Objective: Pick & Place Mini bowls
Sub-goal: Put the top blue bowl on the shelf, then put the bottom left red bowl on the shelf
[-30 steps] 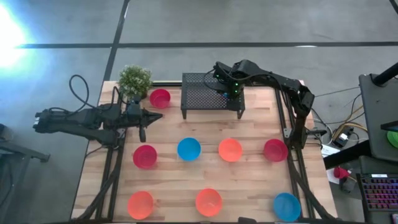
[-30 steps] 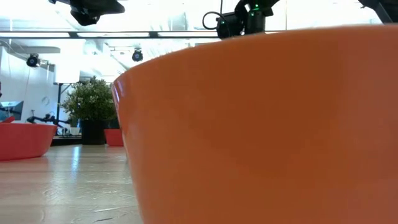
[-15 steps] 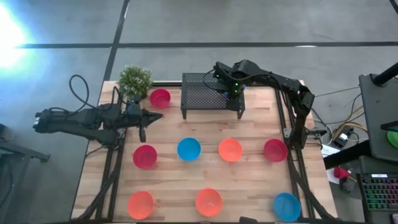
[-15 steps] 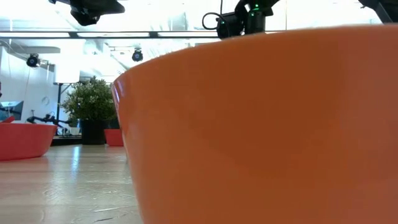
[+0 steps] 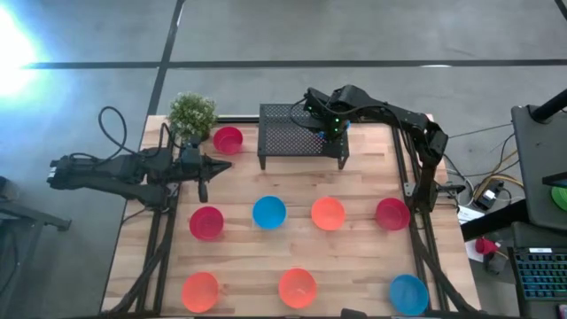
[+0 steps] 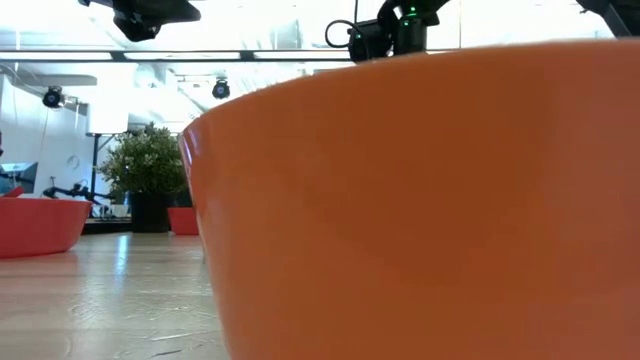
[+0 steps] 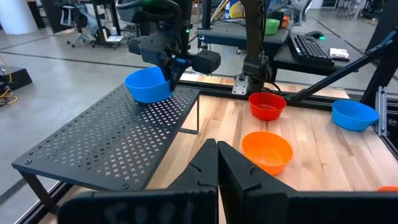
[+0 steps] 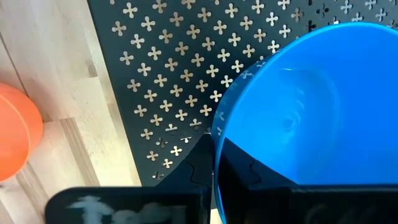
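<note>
Right gripper (image 7: 171,62) pinches a blue bowl (image 7: 148,85) tight over the rack (image 7: 112,140), and eight bowls still wait beside the rack.

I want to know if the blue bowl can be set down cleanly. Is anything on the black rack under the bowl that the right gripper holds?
Nothing visible. The right gripper is shut on the blue bowl above the black rack, near its edge. The perforated top shows bare in both wrist views. The other bowls sit on the table, off the rack.
</note>
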`<state>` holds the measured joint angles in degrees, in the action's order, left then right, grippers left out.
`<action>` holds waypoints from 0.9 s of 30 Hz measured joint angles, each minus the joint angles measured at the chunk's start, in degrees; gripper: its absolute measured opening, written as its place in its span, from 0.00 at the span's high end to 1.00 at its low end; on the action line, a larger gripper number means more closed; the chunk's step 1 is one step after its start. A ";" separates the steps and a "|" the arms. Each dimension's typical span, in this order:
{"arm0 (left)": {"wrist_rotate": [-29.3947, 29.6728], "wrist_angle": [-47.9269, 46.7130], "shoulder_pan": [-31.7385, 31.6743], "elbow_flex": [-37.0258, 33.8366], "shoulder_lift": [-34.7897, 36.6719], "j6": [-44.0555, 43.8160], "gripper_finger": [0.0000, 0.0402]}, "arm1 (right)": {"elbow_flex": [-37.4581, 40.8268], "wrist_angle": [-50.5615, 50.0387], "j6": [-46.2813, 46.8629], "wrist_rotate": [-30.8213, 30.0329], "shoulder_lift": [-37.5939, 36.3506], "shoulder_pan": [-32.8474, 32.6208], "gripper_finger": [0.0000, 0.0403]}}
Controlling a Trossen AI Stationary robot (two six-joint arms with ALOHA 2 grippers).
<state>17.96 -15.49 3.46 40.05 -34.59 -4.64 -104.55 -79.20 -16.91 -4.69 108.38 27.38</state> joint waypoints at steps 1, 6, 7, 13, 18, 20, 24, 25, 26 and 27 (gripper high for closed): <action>0.00 0.00 0.00 0.00 0.00 -0.22 1.00 | 0.00 0.00 0.00 0.00 0.00 0.00 0.98; 0.00 0.00 0.00 0.00 -0.02 -0.33 1.00 | 0.00 0.03 -0.06 0.00 0.00 0.00 0.95; 0.00 0.00 0.00 0.00 0.00 -0.33 1.00 | 0.00 0.07 -0.20 0.00 0.00 0.00 0.94; -0.01 0.00 0.00 0.00 0.00 -0.33 1.00 | 0.00 0.07 -0.08 0.02 0.00 0.00 0.84; -0.01 0.00 -0.01 0.00 0.00 -0.33 1.00 | 0.00 0.09 -0.22 0.02 0.00 0.00 0.74; -0.01 0.00 0.00 0.00 0.00 -0.33 1.00 | 0.00 0.09 -0.22 0.02 0.00 0.00 0.71; 0.00 0.00 -0.02 0.00 0.00 -0.33 1.00 | 0.00 0.05 0.15 0.04 0.00 0.00 0.65; 0.00 0.00 0.00 0.00 -0.02 -0.33 1.00 | 0.00 0.05 0.21 0.04 0.00 0.00 0.64; -0.01 0.01 0.00 0.00 0.00 -0.33 1.00 | 0.00 0.04 0.35 0.04 0.00 0.00 0.63; -0.02 0.00 0.00 0.00 -0.01 -0.33 1.00 | -0.01 0.02 0.61 0.04 0.00 0.00 0.62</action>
<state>17.93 -15.49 3.46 40.05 -34.60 -4.97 -104.56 -79.18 -16.30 -4.64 108.38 27.38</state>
